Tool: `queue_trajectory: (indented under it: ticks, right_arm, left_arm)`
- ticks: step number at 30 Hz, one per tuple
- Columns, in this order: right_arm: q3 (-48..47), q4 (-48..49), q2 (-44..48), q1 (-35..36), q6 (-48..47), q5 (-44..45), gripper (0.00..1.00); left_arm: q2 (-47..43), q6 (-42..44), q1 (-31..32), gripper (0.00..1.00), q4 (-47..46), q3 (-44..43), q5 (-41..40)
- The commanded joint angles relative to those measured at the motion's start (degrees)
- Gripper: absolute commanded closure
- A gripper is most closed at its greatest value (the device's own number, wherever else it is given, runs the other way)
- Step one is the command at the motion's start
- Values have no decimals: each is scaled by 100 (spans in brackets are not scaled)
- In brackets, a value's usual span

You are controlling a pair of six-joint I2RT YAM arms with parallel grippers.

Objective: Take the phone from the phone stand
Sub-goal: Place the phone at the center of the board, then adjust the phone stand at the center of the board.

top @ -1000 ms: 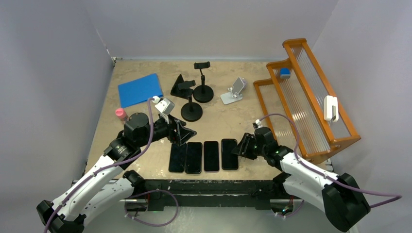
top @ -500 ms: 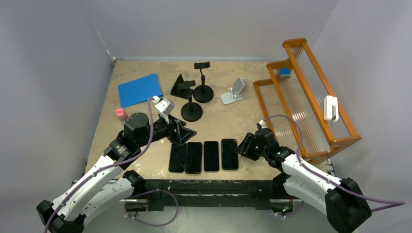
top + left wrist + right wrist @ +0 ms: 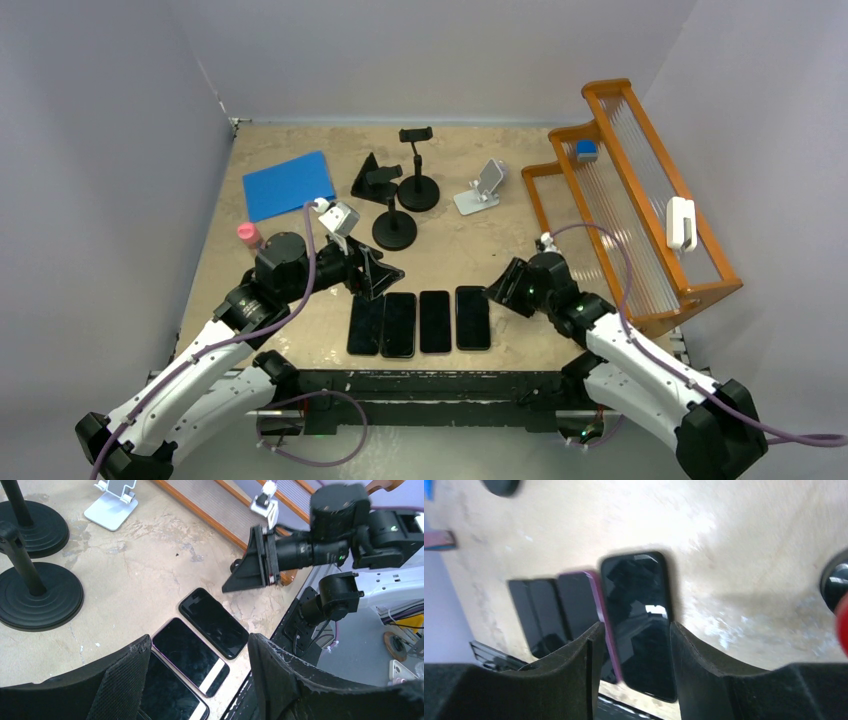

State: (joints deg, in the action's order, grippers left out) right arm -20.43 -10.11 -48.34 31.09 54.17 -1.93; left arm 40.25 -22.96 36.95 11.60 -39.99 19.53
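Observation:
Several dark phones lie flat in a row near the table's front edge; the rightmost one (image 3: 472, 317) is black. No phone sits on any stand. A silver stand (image 3: 480, 190), a black wedge stand (image 3: 375, 178) and two black round-base stands (image 3: 418, 190) (image 3: 394, 230) are empty at the back. My left gripper (image 3: 385, 275) is open and empty above the row's left end (image 3: 197, 645). My right gripper (image 3: 500, 285) is open and empty just right of the rightmost phone (image 3: 641, 620), which shows between its fingers (image 3: 634, 627).
An orange rack (image 3: 620, 200) stands along the right side, holding a white item (image 3: 681, 222) and a blue item (image 3: 586, 150). A blue sheet (image 3: 288, 184) lies at the back left. A pink-capped bottle (image 3: 248, 235) stands beside my left arm.
My right arm has drawn up and back a little from the phone row, its gripper still open. The left arm and the phones have not moved.

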Motion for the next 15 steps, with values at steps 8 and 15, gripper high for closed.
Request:
queue_trajectory:
  ticks: [8, 15]
  right_arm:
    - [-2360, 865, -935, 30, -859, 1306, 44]
    - [-3465, 1610, -2430, -119, -1618, 2308, 27]
  left_arm:
    - [-41, 52, 14, 31, -254, -9, 45]
    - [-106, 81, 22, 31, -272, 51, -44]
